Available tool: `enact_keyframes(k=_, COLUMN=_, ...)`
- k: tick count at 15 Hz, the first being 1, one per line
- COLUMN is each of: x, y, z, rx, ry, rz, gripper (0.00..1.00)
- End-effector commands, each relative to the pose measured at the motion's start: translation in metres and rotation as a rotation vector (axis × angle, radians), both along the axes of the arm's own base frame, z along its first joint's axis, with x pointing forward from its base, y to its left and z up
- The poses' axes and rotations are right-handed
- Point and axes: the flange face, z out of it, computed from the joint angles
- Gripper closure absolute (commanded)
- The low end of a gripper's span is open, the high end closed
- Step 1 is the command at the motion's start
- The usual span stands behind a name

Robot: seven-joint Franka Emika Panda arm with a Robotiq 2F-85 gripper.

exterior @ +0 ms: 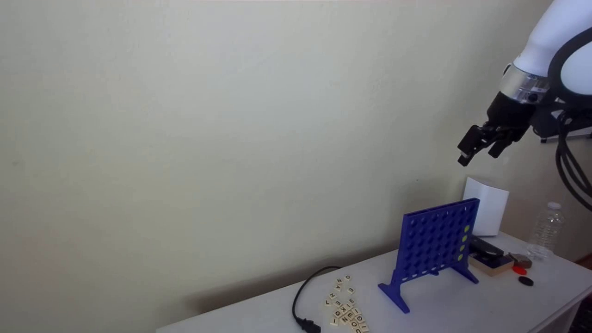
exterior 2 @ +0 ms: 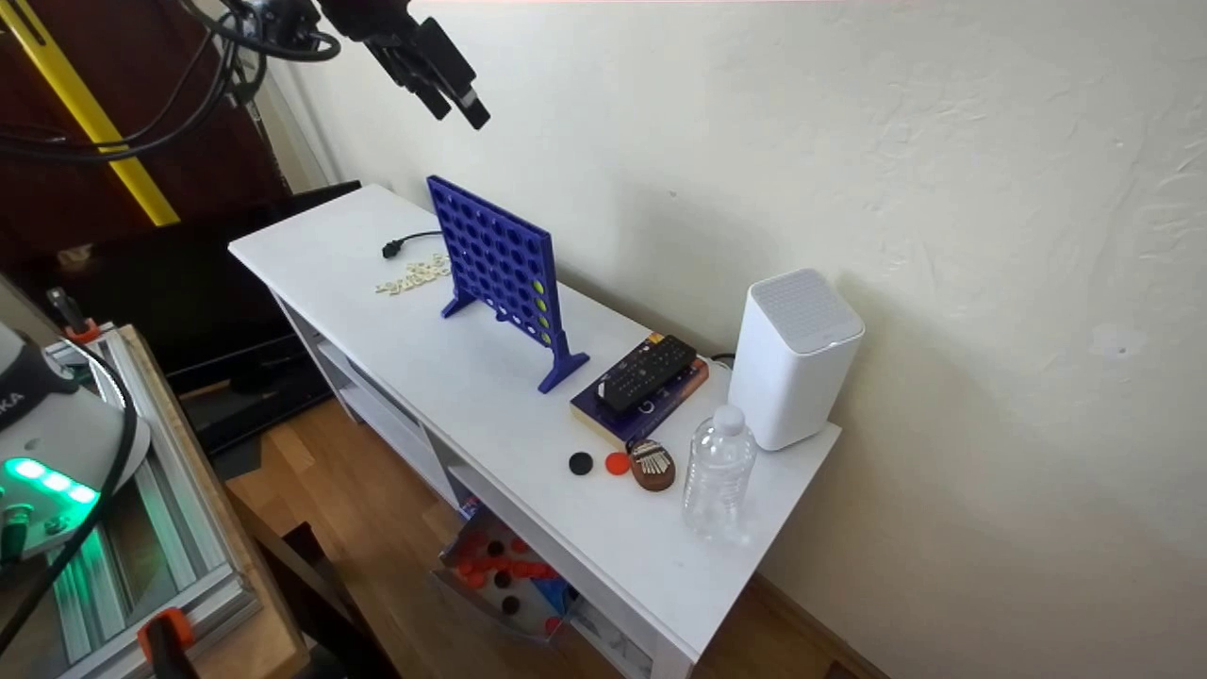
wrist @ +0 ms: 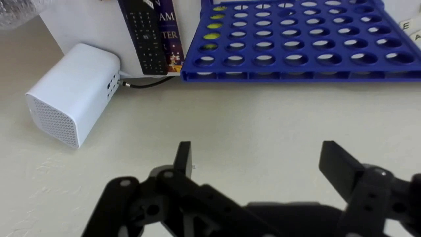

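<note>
Overhead, the black claw (wrist: 258, 153) hangs from a white arm (exterior: 545, 46), its fingers (wrist: 340, 168) spread wide and nothing between them. Below, well apart from the claw, a blue game rack (exterior: 437, 240) stands upright on the white desk (exterior 2: 358, 302), apparently the nearest object to it; this single arm is the only one on the scene. The rack's long axis runs along the wall (exterior: 231, 138). In the wrist view the slotted top edge lies beyond the fingers, roughly parallel to the line from one to the other, so the claw's spread goes along the rack rather than across it. Both exterior views show open air between claw and rack; whether the fingers hang straight over it cannot be told.

Yellow discs (exterior: 464, 238) show in the rack's end column, the end toward a white box (exterior 2: 801, 377) that also stands lower than the claw. Past that end, likewise beneath claw level, a black remote (exterior 2: 651, 371) lies on a book (exterior 2: 665, 407), with a thumb piano (exterior 2: 653, 466), a red disc (exterior 2: 618, 463), a black disc (exterior 2: 581, 463) and a clear bottle (exterior 2: 721, 467) nearby. Off the opposite end, down from the claw, lie letter tiles (exterior: 343, 309) and a power cord (exterior: 294, 298).
</note>
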Motion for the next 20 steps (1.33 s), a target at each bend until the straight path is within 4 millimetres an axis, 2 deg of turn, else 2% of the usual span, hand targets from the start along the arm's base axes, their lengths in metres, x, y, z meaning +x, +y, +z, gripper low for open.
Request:
enact_keyframes(k=1, x=-0.009, y=0.013, z=0.002, rx=0.035, ry=0.065, rz=-0.046, gripper=0.00)
enact_keyframes(k=12, x=-0.015, y=0.000, z=-0.036, rx=0.134, ry=0.225, rz=-0.101, gripper=0.00)
enact_keyframes(k=18, x=-0.014, y=-0.004, z=-0.064, rx=0.112, ry=0.276, rz=-0.097, gripper=0.00)
enact_keyframes(k=19, x=-0.015, y=-0.001, z=-0.056, rx=0.118, ry=0.271, rz=-0.108, gripper=0.00)
enact_keyframes(k=20, x=-0.015, y=-0.001, z=-0.059, rx=0.119, ry=0.278, rz=-0.108, gripper=0.00)
